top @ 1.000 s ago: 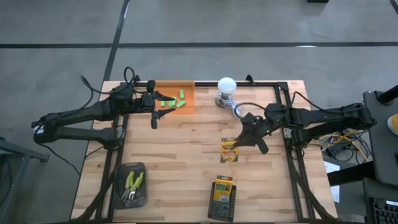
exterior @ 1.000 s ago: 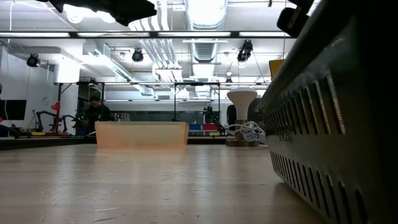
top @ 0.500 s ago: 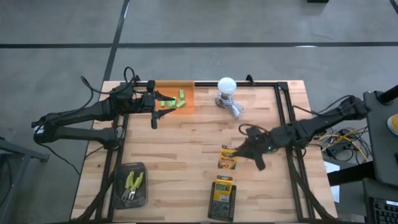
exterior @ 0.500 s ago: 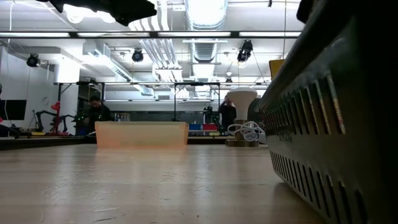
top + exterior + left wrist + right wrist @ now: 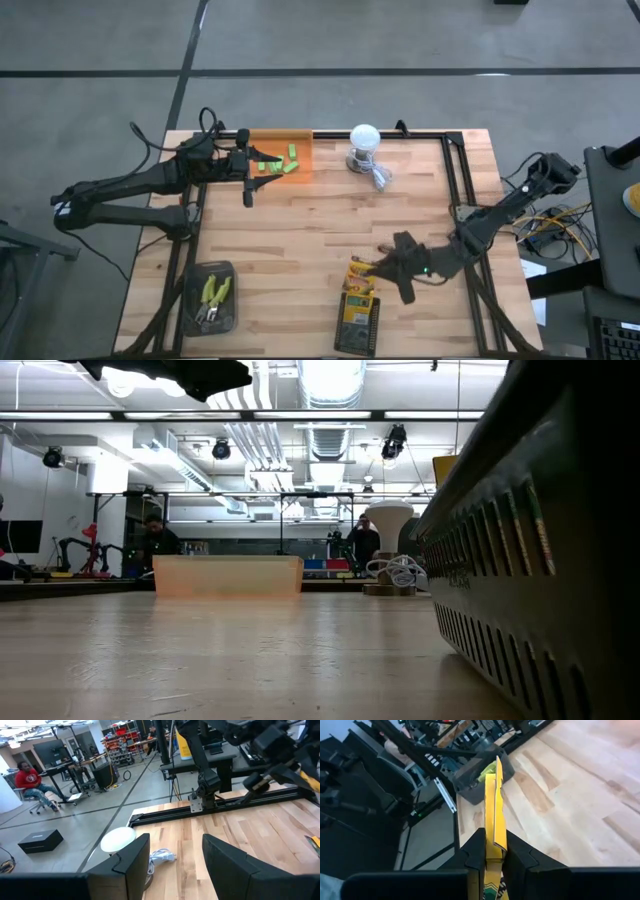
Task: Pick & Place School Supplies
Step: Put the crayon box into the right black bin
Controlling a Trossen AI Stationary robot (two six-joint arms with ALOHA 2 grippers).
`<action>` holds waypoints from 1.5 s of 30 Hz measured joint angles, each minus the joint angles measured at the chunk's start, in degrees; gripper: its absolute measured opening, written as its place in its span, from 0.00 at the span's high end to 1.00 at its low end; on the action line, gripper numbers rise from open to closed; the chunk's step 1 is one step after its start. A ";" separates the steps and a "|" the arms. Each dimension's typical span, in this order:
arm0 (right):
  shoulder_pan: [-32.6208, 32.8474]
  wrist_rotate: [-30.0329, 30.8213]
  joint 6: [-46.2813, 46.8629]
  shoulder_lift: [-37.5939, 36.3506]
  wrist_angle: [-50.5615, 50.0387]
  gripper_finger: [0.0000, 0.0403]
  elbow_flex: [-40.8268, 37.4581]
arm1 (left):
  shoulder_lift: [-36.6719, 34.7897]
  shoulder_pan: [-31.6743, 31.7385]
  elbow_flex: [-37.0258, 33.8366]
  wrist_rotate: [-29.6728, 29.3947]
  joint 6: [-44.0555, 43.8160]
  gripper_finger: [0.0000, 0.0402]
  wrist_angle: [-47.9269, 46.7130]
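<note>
My right gripper (image 5: 385, 266) is shut on a flat yellow-and-green crayon box (image 5: 362, 272), just beyond the far rim of a dark tray (image 5: 357, 318) at the near edge that holds more crayon boxes. My left gripper (image 5: 248, 192) hangs open and holds nothing, beside the orange tray (image 5: 280, 155) at the far edge where several bright-green blocks (image 5: 278, 164) lie. Two green-handled plier tools (image 5: 212, 295) lie in a second dark tray (image 5: 208, 297) at the near left. In the left wrist view my left gripper (image 5: 172, 865) shows a wide gap. My right gripper pinches the crayon box between its two fingers (image 5: 475, 852), one on each flat face, at one end (image 5: 494, 837). The box stands edge-on and runs forward past the fingertips. In the high view the fingers come from the table's right, slanting down. Whether the box touches the tray rim I cannot tell.
A white bulb-like object (image 5: 364, 140) with a coiled cable stands at the far edge, middle. Black rails (image 5: 455, 190) run along the table's sides. The low view is filled on its right by the dark tray's slotted wall (image 5: 540, 560). Bare wood lies across the table's middle.
My right gripper has carried the crayon box from the table's middle toward the near edge and slightly left, as far as the dark tray's far rim, the arm stretching out low. It stays shut on the box. The left arm has kept still.
</note>
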 joint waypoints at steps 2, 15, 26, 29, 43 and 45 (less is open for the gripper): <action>1.37 1.99 0.13 1.88 1.48 0.90 0.00 | 0.01 0.00 0.00 0.01 0.00 0.53 0.02; 6.60 4.03 5.29 12.59 3.62 0.90 0.37 | 0.00 -0.01 0.00 0.02 0.00 0.53 0.02; 10.01 7.26 3.81 23.50 9.61 0.90 2.00 | 0.01 -0.01 0.00 0.01 0.00 0.53 0.00; 10.87 7.34 0.86 26.10 9.58 0.90 3.97 | 0.01 -0.02 0.00 0.01 0.00 0.53 0.01; 12.49 8.47 1.93 30.13 0.14 0.90 10.56 | 0.00 -0.02 0.00 0.00 0.00 0.53 0.02; 12.60 8.45 3.79 30.13 -0.18 0.90 10.39 | 0.02 -0.02 0.00 0.01 0.00 0.53 0.01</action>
